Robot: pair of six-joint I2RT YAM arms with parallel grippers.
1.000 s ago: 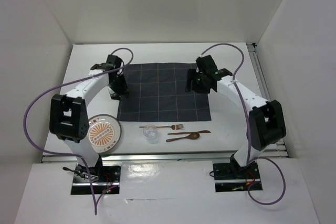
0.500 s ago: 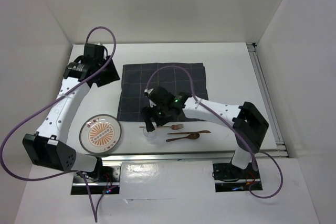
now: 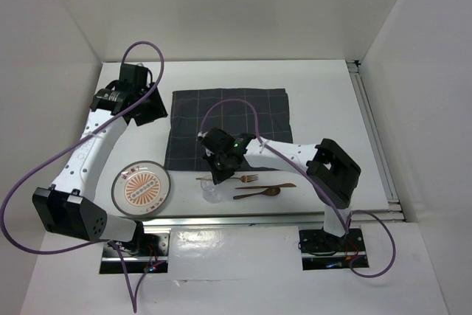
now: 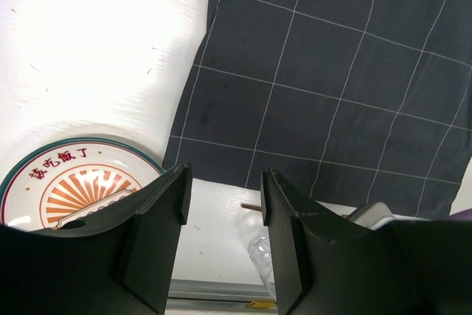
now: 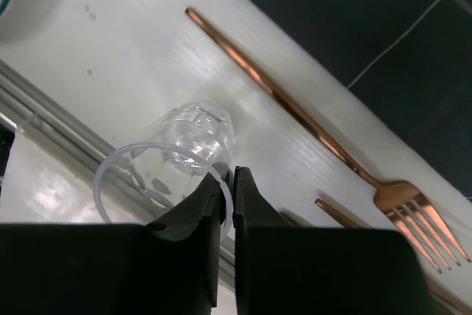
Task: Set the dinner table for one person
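right claw (image 5: 227, 182) is pinched on the rim of the clear glass (image 5: 188, 138), near the front edge of the white bench (image 3: 324, 101). left claw (image 4: 223, 182) hangs open, empty. next, i'd guess: lift the glass level and carry it to the cloth (image 3: 228, 127).

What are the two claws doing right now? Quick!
Left gripper: open, holding nothing.
Right gripper: shut on the rim of the cup.
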